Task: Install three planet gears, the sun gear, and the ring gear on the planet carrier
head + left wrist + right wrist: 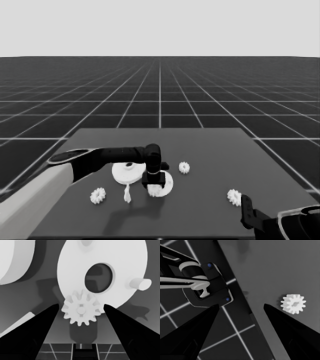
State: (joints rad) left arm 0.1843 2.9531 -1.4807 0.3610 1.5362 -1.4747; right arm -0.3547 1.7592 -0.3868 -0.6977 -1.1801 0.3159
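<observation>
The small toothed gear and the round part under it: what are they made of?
Both the gear and the smaller round part look like matte white plastic: even, dull surfaces without glints, softly rounded edges. A render, so metal painted white can't be excluded.

Two arms – black near the grippers, pale grey farther back. Left arm [75, 167] has a dark oval joint cap with a pale rim. Each gripper – two long, pointed black fingers [30, 332].

White gears [98, 195], white round parts [128, 172]; dark grey worktop [210, 210]; black floor [160, 95], pale grid lines; black pincer fingers [32, 332].
</observation>
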